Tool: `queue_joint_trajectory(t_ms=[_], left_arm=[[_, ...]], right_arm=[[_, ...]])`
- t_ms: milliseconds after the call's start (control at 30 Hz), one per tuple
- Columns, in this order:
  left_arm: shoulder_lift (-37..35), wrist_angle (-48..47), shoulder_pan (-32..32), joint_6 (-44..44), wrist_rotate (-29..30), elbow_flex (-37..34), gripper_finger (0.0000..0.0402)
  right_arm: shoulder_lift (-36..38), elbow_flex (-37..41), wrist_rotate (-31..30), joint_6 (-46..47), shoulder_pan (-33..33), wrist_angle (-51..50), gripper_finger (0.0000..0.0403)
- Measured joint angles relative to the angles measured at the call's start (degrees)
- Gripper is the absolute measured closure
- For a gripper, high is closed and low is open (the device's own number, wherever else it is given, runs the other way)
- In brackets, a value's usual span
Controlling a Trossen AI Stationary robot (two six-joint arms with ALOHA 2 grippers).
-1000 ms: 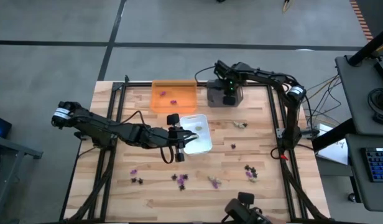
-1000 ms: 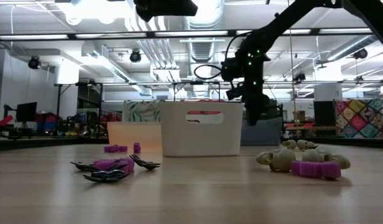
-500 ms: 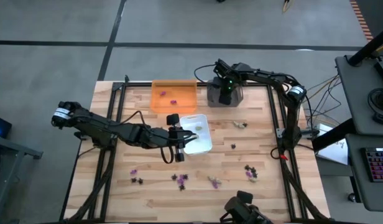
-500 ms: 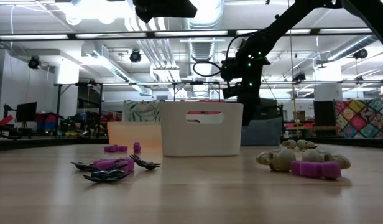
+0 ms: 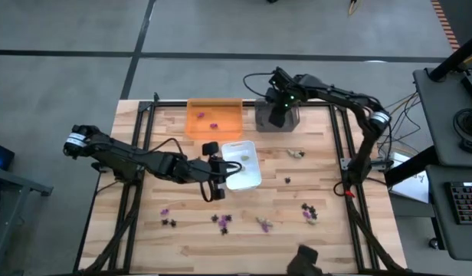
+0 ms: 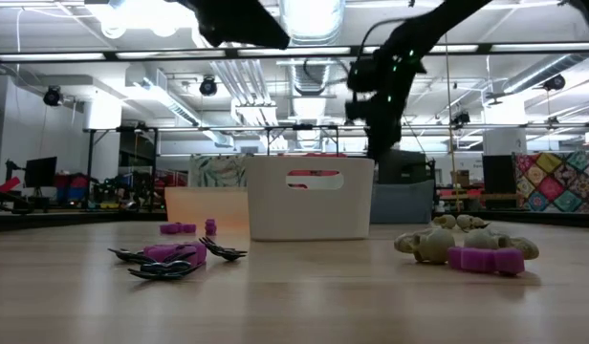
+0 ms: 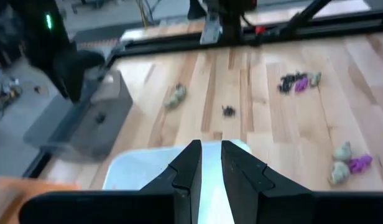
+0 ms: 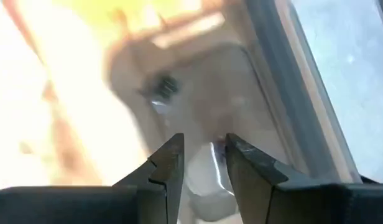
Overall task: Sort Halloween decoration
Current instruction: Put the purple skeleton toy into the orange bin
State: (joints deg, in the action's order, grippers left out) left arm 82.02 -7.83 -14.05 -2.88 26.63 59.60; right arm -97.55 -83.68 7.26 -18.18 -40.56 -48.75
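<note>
Grey tray [image 5: 260,119] at the desk's [image 5: 297,199] far edge lies under the right tool [image 5: 276,116], whose fingers stand narrowly apart, holding nothing. One black piece [image 8: 161,87] rests inside that tray. Left tool [image 5: 215,186] hangs by the white tray [image 5: 247,175], fingers nearly together, empty. Purple, black and beige decoration pieces [image 5: 221,221] lie scattered along the desk's near side.
</note>
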Motion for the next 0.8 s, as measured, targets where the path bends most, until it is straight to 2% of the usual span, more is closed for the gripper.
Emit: queue_joint_trajectory(t_ms=[367, 567, 800], left_arm=[[0.02, -17.13, -0.02, -8.12, -0.17, 0.39, 0.0357], [0.02, -31.64, 0.0, -7.19, -4.05, 0.39, 0.0357], [0.02, -42.17, 0.1, -2.11, -8.4, 0.39, 0.0362]], right_arm=[[16.17, 9.01, 0.53, 7.32, 10.03, 5.76, 0.0306], [24.47, 16.17, 0.21, 11.99, 17.02, 10.7, 0.0321], [31.22, 24.19, 0.12, 16.5, 24.4, 15.89, 0.0336]])
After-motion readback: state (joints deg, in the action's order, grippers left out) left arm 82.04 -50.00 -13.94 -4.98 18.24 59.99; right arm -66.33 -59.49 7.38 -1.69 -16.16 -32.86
